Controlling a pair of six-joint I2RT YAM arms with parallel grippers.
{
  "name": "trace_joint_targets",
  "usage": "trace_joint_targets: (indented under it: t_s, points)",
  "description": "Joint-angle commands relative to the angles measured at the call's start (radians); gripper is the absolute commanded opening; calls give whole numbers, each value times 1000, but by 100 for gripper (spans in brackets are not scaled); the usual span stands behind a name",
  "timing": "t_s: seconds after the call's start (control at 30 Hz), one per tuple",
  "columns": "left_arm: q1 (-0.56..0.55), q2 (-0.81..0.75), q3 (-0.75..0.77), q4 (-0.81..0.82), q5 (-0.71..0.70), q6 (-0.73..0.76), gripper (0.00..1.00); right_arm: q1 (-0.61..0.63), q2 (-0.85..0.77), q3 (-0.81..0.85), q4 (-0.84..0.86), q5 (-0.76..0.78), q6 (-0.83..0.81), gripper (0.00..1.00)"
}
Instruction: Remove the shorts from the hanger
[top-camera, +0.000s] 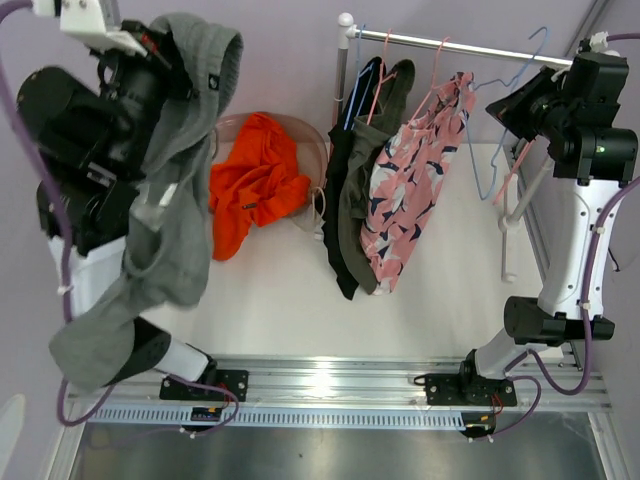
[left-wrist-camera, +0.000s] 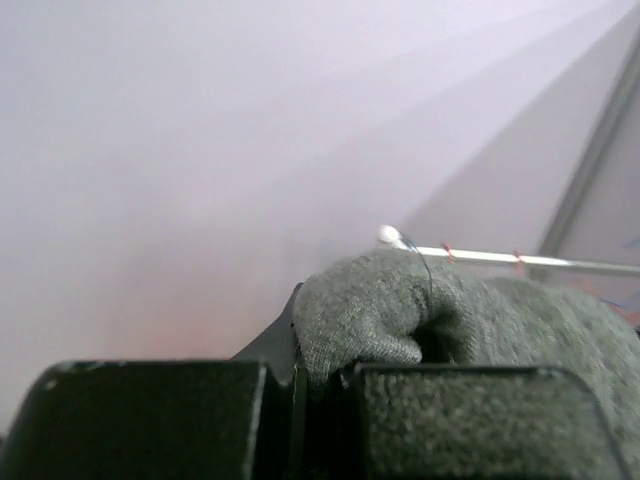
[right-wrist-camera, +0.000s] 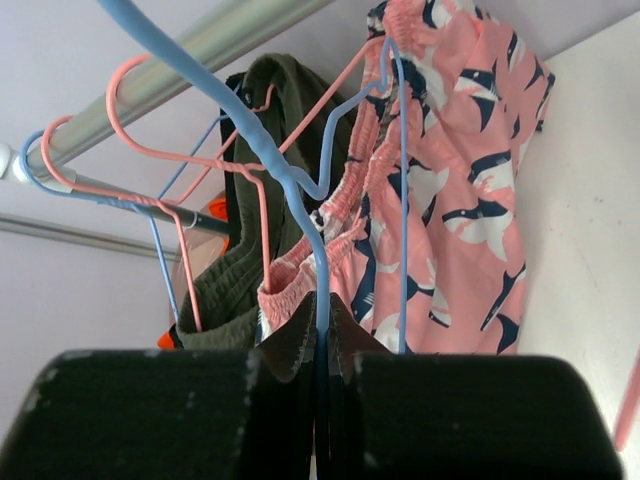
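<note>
Far edge: a rail runs from mid-edge to the far right corner. Three pairs of shorts hang from it side by side, touching: the left pair, the middle pair and the right pair.

An empty hanger hangs right of them. The right gripper is closed on its wire near the far right corner.

Left of the rail, a basin sits on the worktop. The basin pair lies in it, spilling over the near rim.

Left edge: the draped pair hangs over the left arm, a fold pinched in the left gripper.

Both arms are bolted at the near edge.
</note>
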Motion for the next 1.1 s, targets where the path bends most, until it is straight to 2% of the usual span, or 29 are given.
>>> trace_joint_targets:
  t_s: [0.0, 0.03, 0.17, 0.33, 0.47, 0.53, 0.57, 0.6, 0.63, 0.67, 0.7, 0.73, 0.77, 0.8, 0.83, 0.93, 1.07]
  points:
    - [145, 202, 54, 3, 228, -50, 0, -14, -12, 16, 57, 19, -35, 0]
    - [213, 228, 51, 26, 310, -73, 0, -17, -12, 8, 62, 22, -38, 0]
    - [316, 392, 58, 103, 468, -191, 0, -34, -12, -29, 82, 28, -49, 0]
    - [330, 567, 43, 149, 355, -165, 0, -42, -3, -63, 103, 22, -55, 0]
    - [353, 626, 18, 157, 360, -214, 0, -45, 0, -67, 113, 28, -64, 0]
    - [353, 623, -61, 192, 357, -216, 3, -50, 3, -67, 114, 25, -63, 0]
    - [353, 623, -75, 196, 349, -217, 7, -50, 11, -66, 116, 24, -63, 0]
    - [353, 627, -89, 196, 320, -217, 19, -51, 14, -64, 114, 21, -63, 0]
    - [353, 647, -92, 184, 305, -214, 26, -51, 14, -66, 116, 16, -57, 0]
    - [353, 658, -94, 177, 285, -214, 40, -51, 14, -67, 120, 14, -55, 0]
    - [354, 672, -92, 167, 239, -217, 64, -51, 16, -69, 122, 13, -54, 0]
    - [354, 687, -92, 152, 225, -225, 74, -51, 16, -67, 122, 13, -54, 0]
    - [358, 713, -94, 126, 190, -242, 80, -51, 17, -67, 123, 14, -54, 0]
    - [362, 724, -94, 114, 176, -249, 94, -51, 20, -67, 123, 16, -54, 0]
    - [364, 736, -91, 102, 171, -262, 99, -51, 25, -66, 123, 18, -55, 0]
    - [367, 756, -74, 43, 148, -286, 99, -53, 39, -61, 129, 19, -63, 0]
    - [364, 672, -147, 38, 148, -314, 99, -57, 74, -49, 146, 21, -69, 0]
